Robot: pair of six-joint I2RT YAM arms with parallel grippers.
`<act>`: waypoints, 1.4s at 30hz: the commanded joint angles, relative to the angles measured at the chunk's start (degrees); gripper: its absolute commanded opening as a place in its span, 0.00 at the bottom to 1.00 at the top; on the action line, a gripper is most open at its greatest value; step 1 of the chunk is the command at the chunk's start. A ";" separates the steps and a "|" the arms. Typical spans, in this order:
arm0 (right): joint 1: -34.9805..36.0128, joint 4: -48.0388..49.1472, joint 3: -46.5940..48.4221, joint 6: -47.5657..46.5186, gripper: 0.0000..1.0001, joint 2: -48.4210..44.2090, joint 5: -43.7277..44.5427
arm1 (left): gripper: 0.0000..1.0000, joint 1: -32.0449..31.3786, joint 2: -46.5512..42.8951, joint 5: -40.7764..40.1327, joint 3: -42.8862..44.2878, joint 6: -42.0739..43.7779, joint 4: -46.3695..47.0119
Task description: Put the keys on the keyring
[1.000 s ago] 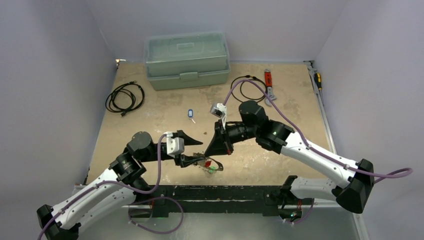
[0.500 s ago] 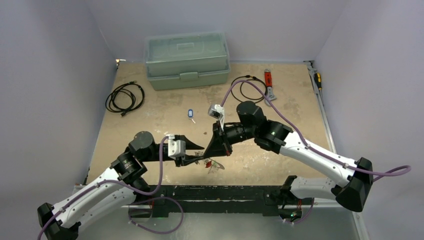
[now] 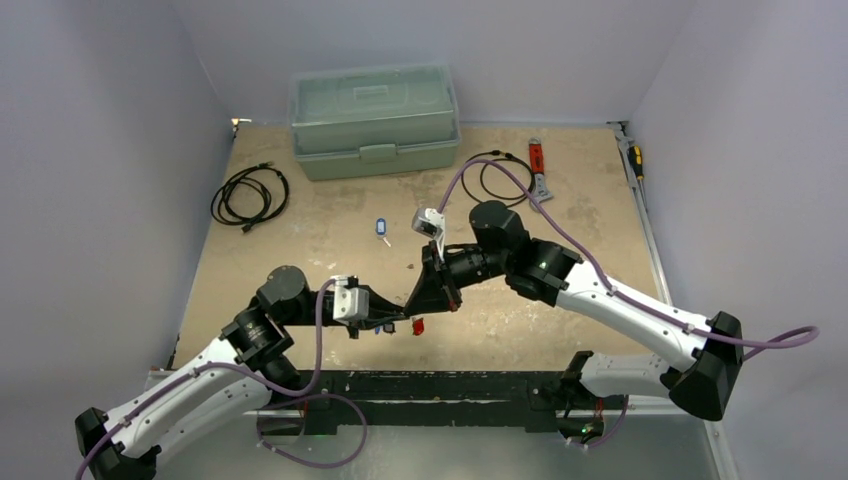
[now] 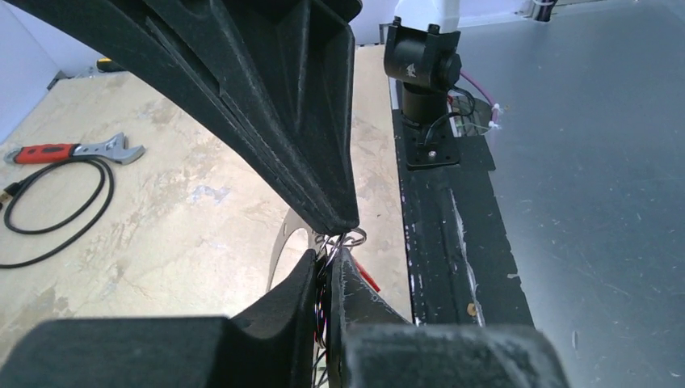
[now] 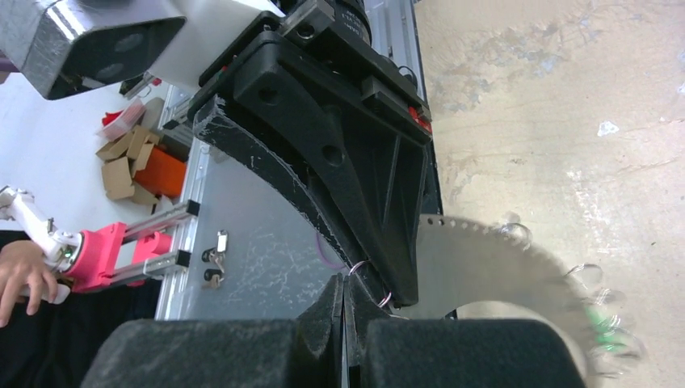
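The keyring (image 4: 349, 238) shows as thin silver wire loops pinched between both grippers near the table's front edge. My left gripper (image 4: 329, 255) (image 3: 385, 322) is shut on the loops from the left. My right gripper (image 5: 345, 283) (image 3: 440, 305) is shut on a small loop (image 5: 359, 268) from above, tip to tip with the left. A red key (image 3: 418, 326) (image 4: 367, 277) hangs just beside the left fingers. A blurred green key (image 5: 602, 331) dangles by a flat silver toothed arc (image 5: 501, 259). A blue key (image 3: 381, 228) lies alone on the table further back.
A green toolbox (image 3: 373, 120) stands at the back. A coiled black cable (image 3: 250, 195) lies at the left, another coil (image 3: 500, 175) and a red-handled wrench (image 3: 538, 165) at the back right. The black front rail (image 3: 450, 385) runs just under the grippers.
My left gripper has closed on the keyring beside the right gripper's tip. The right arm shifted slightly left, and the hanging keys drew in under the grippers; the green key left the top view.
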 commanded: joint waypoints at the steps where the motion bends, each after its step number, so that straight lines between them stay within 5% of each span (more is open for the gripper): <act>1: 0.29 2.48 3.21 -0.97 0.00 -0.03 -1.70 | 0.00 -0.31 -0.71 1.93 -0.23 0.81 2.96; 6: 0.29 2.41 3.67 -0.57 0.02 0.22 0.11 | 0.00 -0.37 -2.27 1.30 -0.06 0.88 2.89; 11: 0.29 2.84 4.59 -1.10 0.50 -0.76 5.44 | 0.00 -0.29 -3.48 -1.34 0.98 -0.15 2.04; 15: 0.29 9.57 1.32 -1.63 0.66 -5.31 10.15 | 0.00 -0.15 -3.66 -3.46 1.92 -1.65 1.62; 25: 3.77 27.23 -9.42 -8.81 0.72 -13.86 25.48 | 0.00 4.06 -5.76 -6.12 0.82 -12.49 9.14; 42: 5.92 13.44 -1.61 -28.38 0.46 -7.71 15.02 | 0.00 7.52 -4.39 -8.01 0.81 -17.27 9.91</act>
